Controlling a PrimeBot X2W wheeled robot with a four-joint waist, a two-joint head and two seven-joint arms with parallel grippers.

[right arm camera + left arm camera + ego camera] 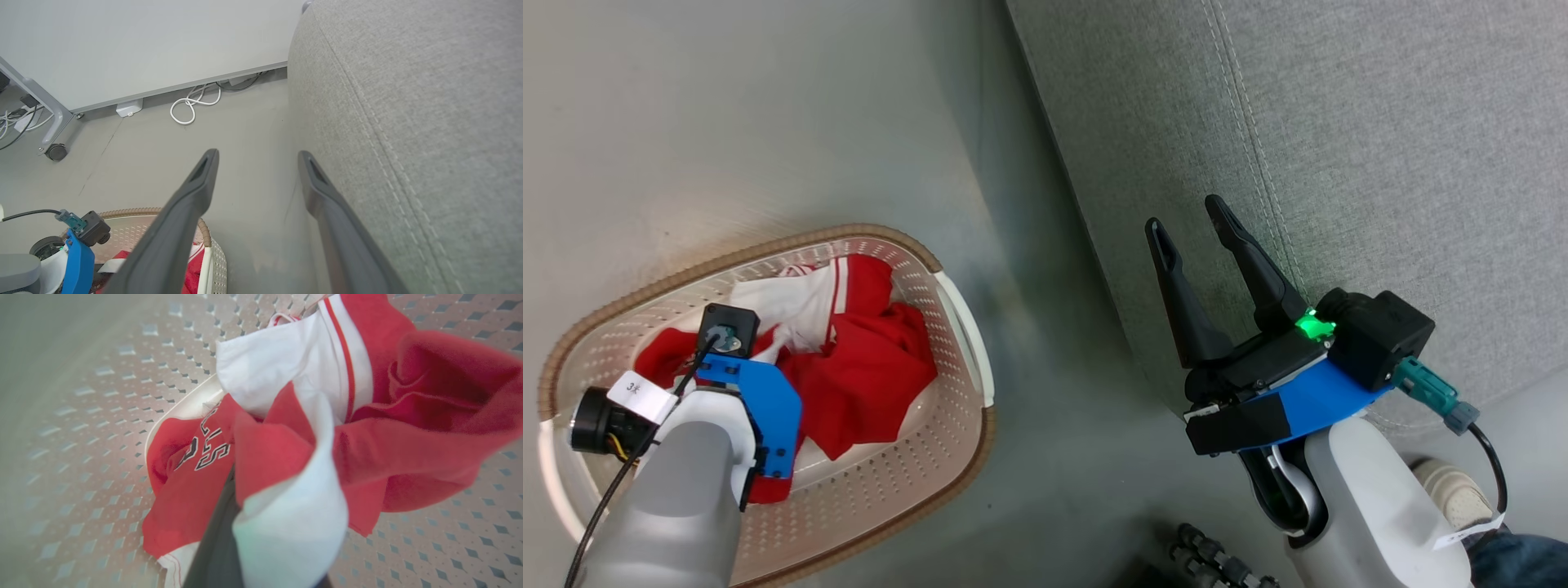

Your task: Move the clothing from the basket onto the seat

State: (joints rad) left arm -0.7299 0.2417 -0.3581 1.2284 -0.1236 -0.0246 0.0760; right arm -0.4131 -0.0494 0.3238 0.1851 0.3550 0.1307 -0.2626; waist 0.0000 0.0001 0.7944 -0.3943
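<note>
Clothing (866, 376): 2 red/white garments lay crumpled together in the basket (968, 327). The basket stood on the floor (768, 122) near the seat (1380, 163), not touching it. No garment was on the seat.

**Handling (est.)**
- Soft, light, limp fabric, w/ no stiffness and not fragile.
- It would sag and trail from any pinch pt.
- The pieces overlapped, so one could drag the other up or snag on the basket rim.
- The cloth looked smooth, so a thin single layer could slip from the fingers.

**Grip pt (rec.)**
- Take a bunched fold several layers thick near the pile centre, e.g. the raised red/white fold.
- Avoid a loose hem or corner.
- Lift clear of the rim before traversing to the seat.

**L gripper** (253, 498)
- It was down inside the basket, buried in the pile.
- The wrist view showed one dark finger (214, 547) w/ a white fold pressed against it and red cloth gathered round.
- The 2nd finger was covered.
- The jaws were closing on the fabric.

**R gripper** (1186, 216)
- Its fingers were spread wide, w/ nothing between them.
- It was held in the air at the seat's front edge, well apart from the basket.

**Status (est.)**
- Pick phase of the 1st garment; transfer not yet begun.
</note>
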